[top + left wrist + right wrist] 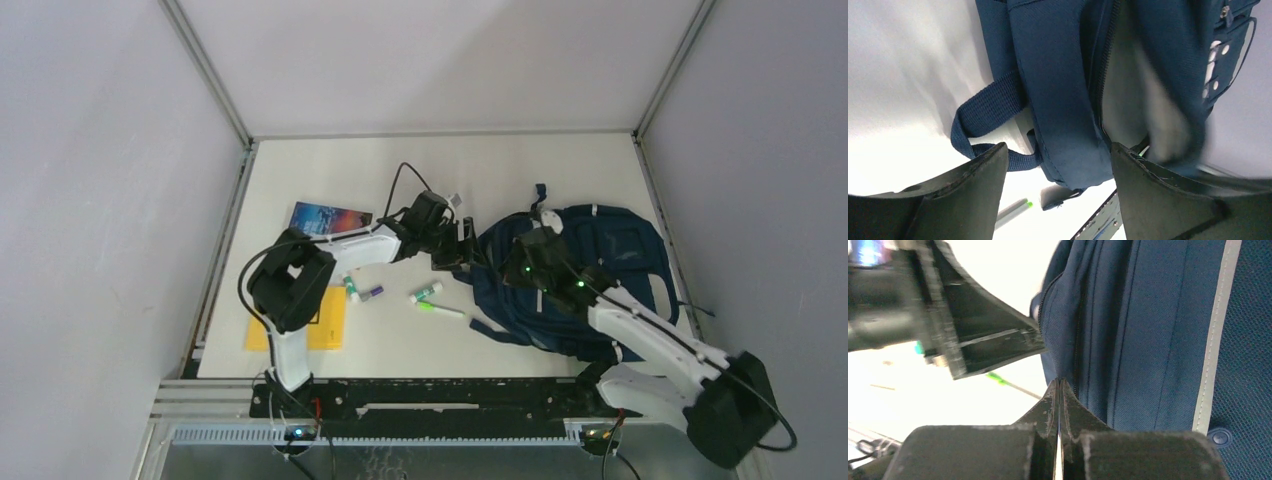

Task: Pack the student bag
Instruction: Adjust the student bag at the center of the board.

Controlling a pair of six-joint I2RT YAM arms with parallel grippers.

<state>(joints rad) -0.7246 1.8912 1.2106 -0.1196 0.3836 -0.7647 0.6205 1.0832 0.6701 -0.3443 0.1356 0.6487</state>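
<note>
The student bag (610,250), navy with white piping, lies flat on the right half of the table. My left gripper (466,250) is at its left edge. In the left wrist view its fingers (973,175) stand wide apart and open, straddling a corner of the bag (1058,75) beside an unzipped seam with pale lining (1128,95). My right gripper (520,262) is lifting fabric at the bag's left part. Its tips (1059,382) are shut together against the bag's fabric (1148,330) by a zipper line, with the fabric's edge pinched between them.
On the white table left of the bag lie three short markers (365,292) (427,291) and a green-tipped pen (440,310). A colourful book (330,217) is further back, and a yellow notebook (300,328) sits partly under the left arm. Walls enclose the table.
</note>
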